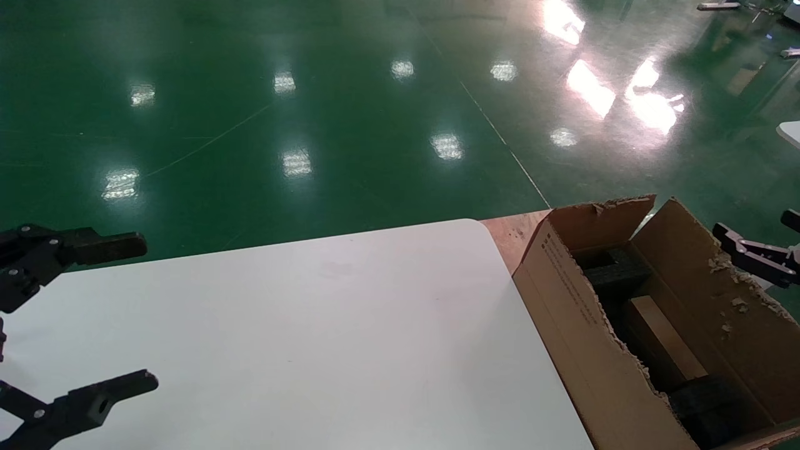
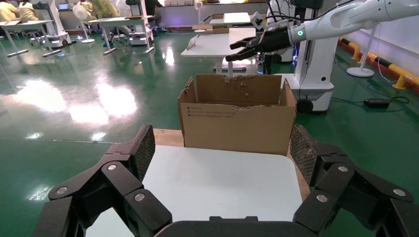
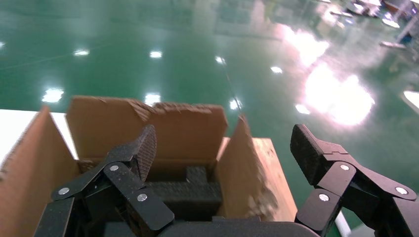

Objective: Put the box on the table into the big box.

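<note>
The head view looks down on the white table (image 1: 281,337) and the big box (image 1: 581,337) standing just past its right edge, near the rounded far right corner. Only this view shows the small box (image 1: 659,340) lying inside the big box: a plain brown cardboard block, long and narrow, with a slight sheen on its top face. It sits between a black foam block (image 1: 615,269) at the far end and another foam block (image 1: 712,409) at the near end.

The left wrist view sees the big box (image 2: 237,123) from across the table (image 2: 217,182), with small black print on its side and ragged torn flap edges, but nothing of its inside. It also shows the right tool (image 2: 247,47) hanging in the air above and behind the big box. The right wrist view looks into the big box (image 3: 163,123) from above and shows foam (image 3: 190,190), not the small box.

The right tool (image 3: 222,158) is released, its fingers (image 3: 309,148) spread wide, holding nothing; it hovers over the outer side of the big box, apart from the small box below. The left tool (image 1: 94,315) is over the table's near left corner, also spread wide and empty, well apart from the small box.
</note>
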